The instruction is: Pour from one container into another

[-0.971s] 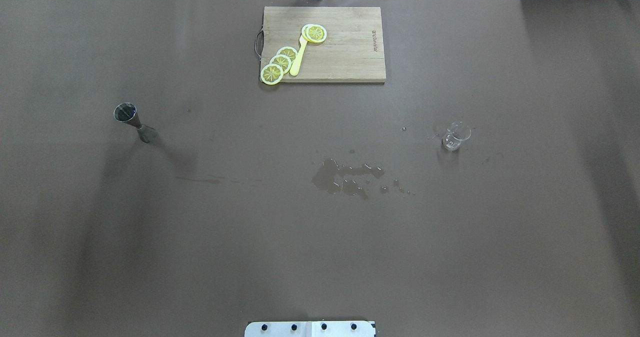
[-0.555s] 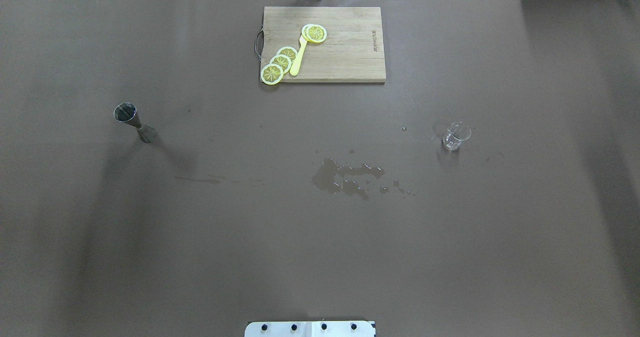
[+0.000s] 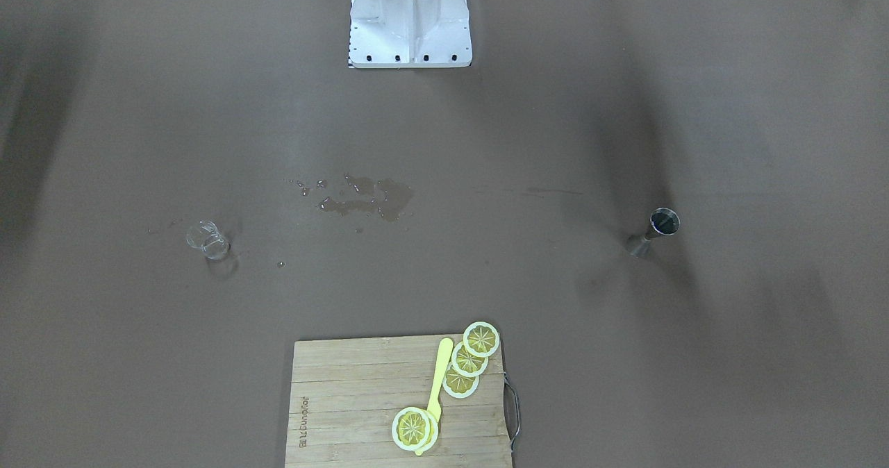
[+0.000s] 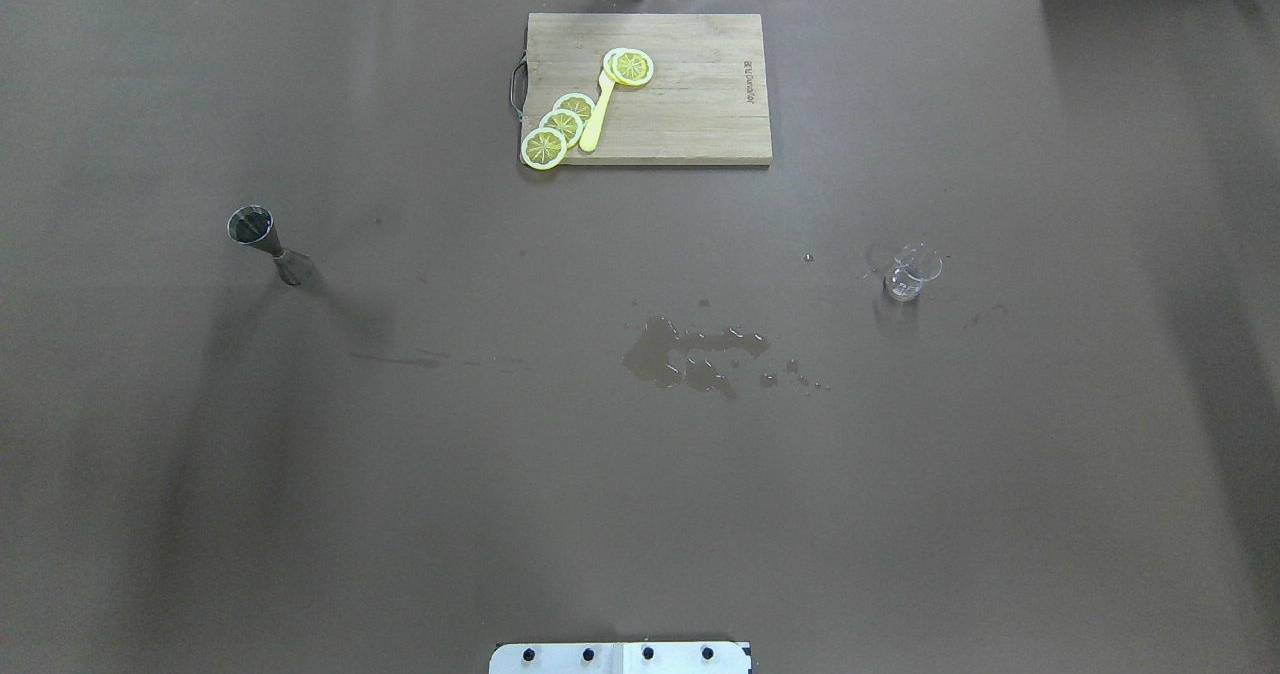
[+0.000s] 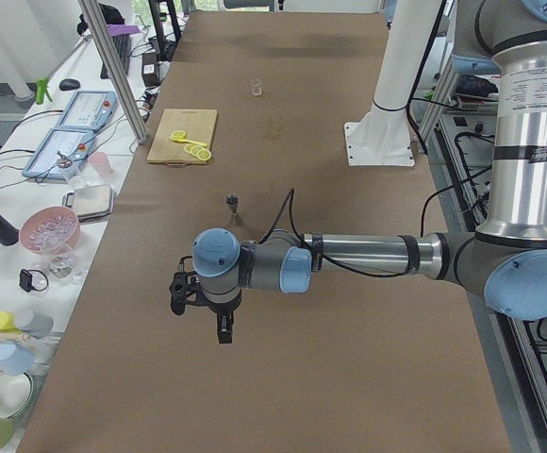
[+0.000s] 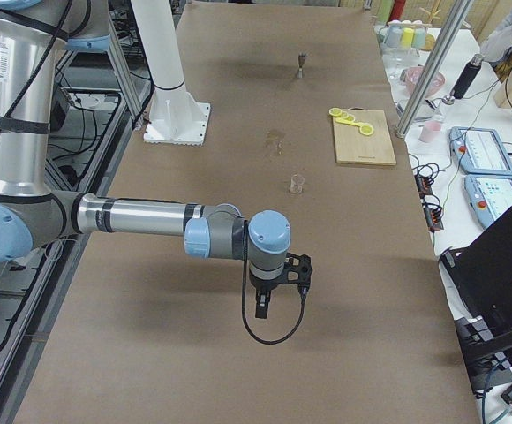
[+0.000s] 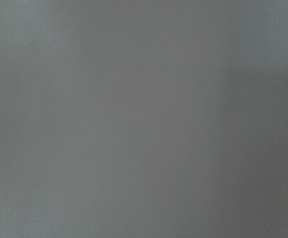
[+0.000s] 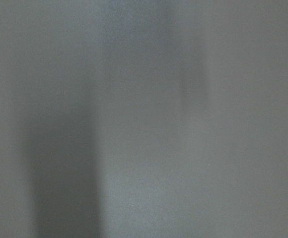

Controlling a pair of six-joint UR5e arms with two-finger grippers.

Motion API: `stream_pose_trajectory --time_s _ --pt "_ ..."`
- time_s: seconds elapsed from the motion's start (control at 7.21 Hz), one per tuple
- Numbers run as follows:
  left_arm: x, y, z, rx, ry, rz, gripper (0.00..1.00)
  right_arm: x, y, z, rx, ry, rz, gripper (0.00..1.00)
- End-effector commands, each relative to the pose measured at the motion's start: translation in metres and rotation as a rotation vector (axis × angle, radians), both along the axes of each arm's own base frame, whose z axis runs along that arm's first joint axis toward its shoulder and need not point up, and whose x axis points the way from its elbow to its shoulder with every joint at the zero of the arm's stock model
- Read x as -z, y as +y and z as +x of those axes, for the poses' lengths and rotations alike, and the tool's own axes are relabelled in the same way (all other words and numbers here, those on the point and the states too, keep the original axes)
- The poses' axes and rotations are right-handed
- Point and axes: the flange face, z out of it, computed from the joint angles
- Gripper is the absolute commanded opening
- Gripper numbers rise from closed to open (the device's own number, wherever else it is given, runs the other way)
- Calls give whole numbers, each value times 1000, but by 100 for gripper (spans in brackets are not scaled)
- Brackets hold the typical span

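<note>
1. A brown-covered desk fills the overhead view.
2. A wooden cutting board lies flat near the desk's far edge, with a metal handle on its short side.
3. Three lemon slices overlap in a row on the handle end of the board. The lowest one hangs over the board's corner.
4. A yellow utensil lies just beside that row, and another slice rests on its far end.
5. A wet patch with scattered droplets sits mid-desk.
6. On a side bench stand a pink bowl, a pink cup and two blue-edged control pads.
7. A dark laptop stands beyond the desk's edge.
</note>
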Motion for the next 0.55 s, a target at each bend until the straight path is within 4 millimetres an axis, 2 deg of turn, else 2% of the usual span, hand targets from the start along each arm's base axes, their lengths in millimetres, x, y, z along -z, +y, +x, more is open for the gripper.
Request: stream_pose_trajectory --time_s 0.0,0.42 --pt "0 0 -1 2 0 0 99 3 -2 0 2 1 7 100" --pt "2 -1 0 20 0 -17 99 4 -5 0 2 3 10 100"
